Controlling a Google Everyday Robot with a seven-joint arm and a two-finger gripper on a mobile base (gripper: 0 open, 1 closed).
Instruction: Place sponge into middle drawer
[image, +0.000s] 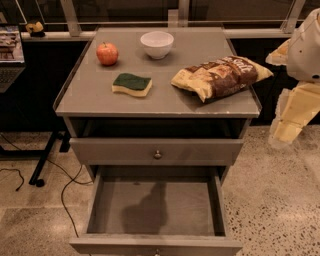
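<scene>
The sponge (132, 84), pale yellow with a dark green top, lies flat on the grey cabinet top (165, 100), left of centre. The middle drawer (155, 207) is pulled far out at the bottom of the view and is empty inside. Its front edge and knob are at the lower border. The knobbed drawer (157, 151) one tier higher is nearly shut. My gripper (287, 131) hangs off the cabinet's right side, above the level of the top and well apart from the sponge. It holds nothing that I can see.
On the cabinet top are a red apple (107, 53), a white bowl (157, 44) and a crinkled snack bag (220, 76) at the right. A desk with a laptop (9, 55) stands at left, with cables (65, 190) on the speckled floor.
</scene>
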